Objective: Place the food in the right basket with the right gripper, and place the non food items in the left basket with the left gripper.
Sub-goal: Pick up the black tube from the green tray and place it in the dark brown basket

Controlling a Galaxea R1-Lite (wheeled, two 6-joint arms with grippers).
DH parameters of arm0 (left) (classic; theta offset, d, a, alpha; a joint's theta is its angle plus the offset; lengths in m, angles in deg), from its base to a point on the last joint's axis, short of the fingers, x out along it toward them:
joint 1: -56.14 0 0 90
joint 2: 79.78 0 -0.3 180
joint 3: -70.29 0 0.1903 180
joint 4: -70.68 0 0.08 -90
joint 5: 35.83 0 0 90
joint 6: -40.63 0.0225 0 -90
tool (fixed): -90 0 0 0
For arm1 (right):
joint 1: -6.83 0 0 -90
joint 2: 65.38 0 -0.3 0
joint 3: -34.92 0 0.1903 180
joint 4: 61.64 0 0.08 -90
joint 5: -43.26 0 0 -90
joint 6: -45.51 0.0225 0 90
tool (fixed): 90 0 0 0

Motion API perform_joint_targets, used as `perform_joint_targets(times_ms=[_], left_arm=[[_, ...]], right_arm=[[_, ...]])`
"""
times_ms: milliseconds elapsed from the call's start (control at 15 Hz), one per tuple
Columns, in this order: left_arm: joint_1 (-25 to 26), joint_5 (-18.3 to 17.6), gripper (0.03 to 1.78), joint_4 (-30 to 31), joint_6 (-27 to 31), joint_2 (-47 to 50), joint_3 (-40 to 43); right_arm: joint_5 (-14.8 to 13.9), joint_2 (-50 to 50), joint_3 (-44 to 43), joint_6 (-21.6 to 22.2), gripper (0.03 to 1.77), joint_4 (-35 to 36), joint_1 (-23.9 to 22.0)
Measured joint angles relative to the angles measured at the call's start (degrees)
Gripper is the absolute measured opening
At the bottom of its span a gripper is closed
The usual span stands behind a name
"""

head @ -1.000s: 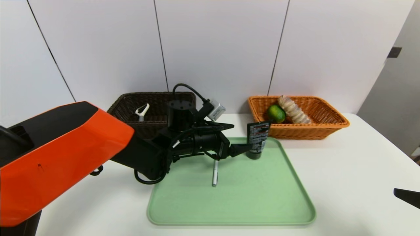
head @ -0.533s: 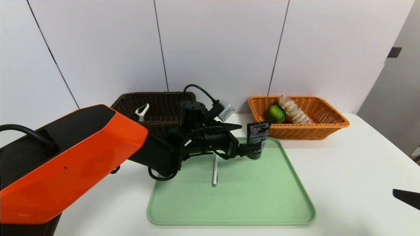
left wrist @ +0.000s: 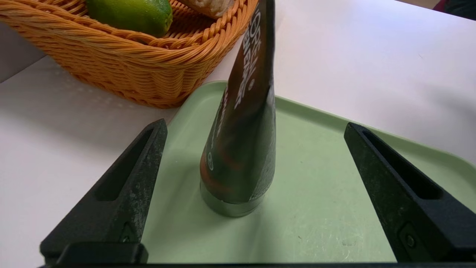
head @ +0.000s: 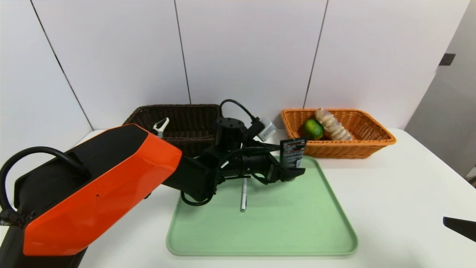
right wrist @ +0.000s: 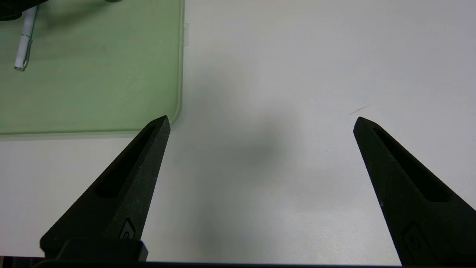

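Note:
The black squeeze tube [head: 292, 150] stands cap-down at the far right of the green tray [head: 279, 230]. My left gripper [head: 293, 172] is open at its base, one finger on each side, neither touching the tube [left wrist: 241, 149]. The white pen [head: 243, 193] lies on the tray partly under the gripper's wrist. The white peeler [head: 160, 126] lies in the dark brown basket [head: 174, 111]. The lime [head: 312, 128] and the twisted bread [head: 333, 124] lie in the orange basket [head: 372, 143]. My right gripper [right wrist: 260, 119] hangs open over bare table, right of the tray.
The orange basket [left wrist: 130, 70] stands just beyond the tray's far right corner, close to the tube. A white wall runs behind both baskets. The left arm's orange shell [head: 100, 186] covers the table's left part.
My left arm has reached to the right along the tray, and its open fingers now stand around the tube's base. The tube, pen and right gripper have stayed put.

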Motion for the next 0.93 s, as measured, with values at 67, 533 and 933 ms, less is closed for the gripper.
perform_joint_targets(times_ms=[67, 533, 933], left_arm=[[-0.2, -0.04, 1.69, -0.57, -0.04, -0.38, -1.07], [-1.49, 0.07, 1.69, -3.08, -0.23, -3.39, -6.8], [-1.57, 0.2, 1.6, -3.15, -0.41, -5.8, -9.95]], right_arm=[[-0.02, 0.02, 0.04, 0.0, 1.71, 0.0, 0.0], [-0.11, -0.11, 0.01, -0.16, 1.71, 0.04, 0.0], [-0.11, -0.11, 0.56, -0.41, 1.71, 0.06, -0.05]])
